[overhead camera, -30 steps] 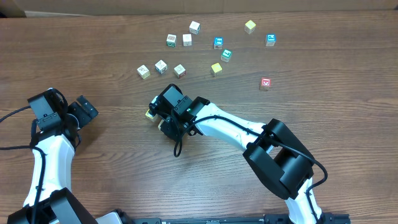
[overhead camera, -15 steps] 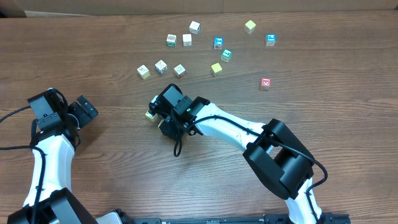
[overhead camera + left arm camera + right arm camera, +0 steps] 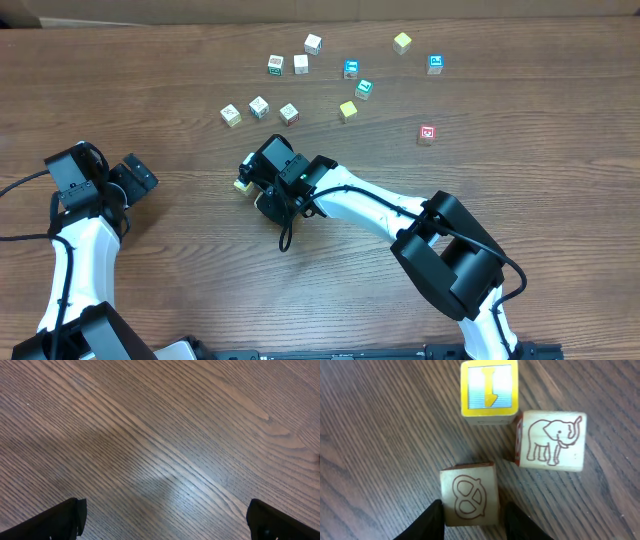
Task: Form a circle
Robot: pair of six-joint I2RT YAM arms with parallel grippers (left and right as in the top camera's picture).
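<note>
Pale wood pretzel cube (image 3: 469,494) between narrow jaws of right gripper (image 3: 475,522), grip unclear, elephant cube (image 3: 551,440) at two o'clock, yellow-framed cube (image 3: 489,391) at twelve, left gripper (image 3: 165,520) spread wide over table (image 3: 150,435)

1. A pretzel cube (image 3: 469,494) lies on the wooden counter (image 3: 380,435), flanked by the right gripper's (image 3: 472,515) two fingers.
2. Beyond it, an elephant cube (image 3: 551,441) and a yellow-framed cube (image 3: 489,391) meet at their corners.
</note>
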